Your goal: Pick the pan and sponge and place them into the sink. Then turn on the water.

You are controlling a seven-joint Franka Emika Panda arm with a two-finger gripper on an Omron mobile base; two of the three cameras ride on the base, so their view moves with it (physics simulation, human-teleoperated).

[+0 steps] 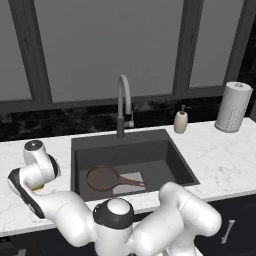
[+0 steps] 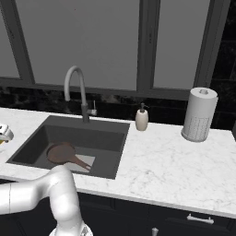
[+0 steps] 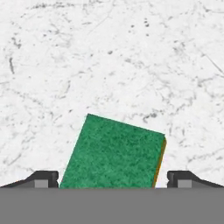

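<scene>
The green sponge (image 3: pixel 111 152), with a yellow layer along its right edge, lies flat on the white marble counter. My gripper (image 3: pixel 113 180) hangs straight above it and is open, one fingertip (image 3: pixel 43 179) on each side of the sponge with a small gap at both. The dark reddish-brown pan (image 1: pixel 102 178) (image 2: pixel 61 153) lies on the bottom of the dark grey sink (image 1: pixel 182 162) (image 2: pixel 120 154), its handle pointing right over the light grey patch. The grey gooseneck faucet (image 1: pixel 122 102) (image 2: pixel 78 90) stands behind the basin with no water running. My white wrist (image 1: pixel 36 167) reaches down over the counter left of the sink.
A beige soap dispenser (image 1: pixel 181 121) (image 2: pixel 141 118) stands behind the sink's right corner. A paper towel roll (image 1: pixel 233 106) (image 2: pixel 199 114) stands farther right on the counter. Dark windows run along the back wall.
</scene>
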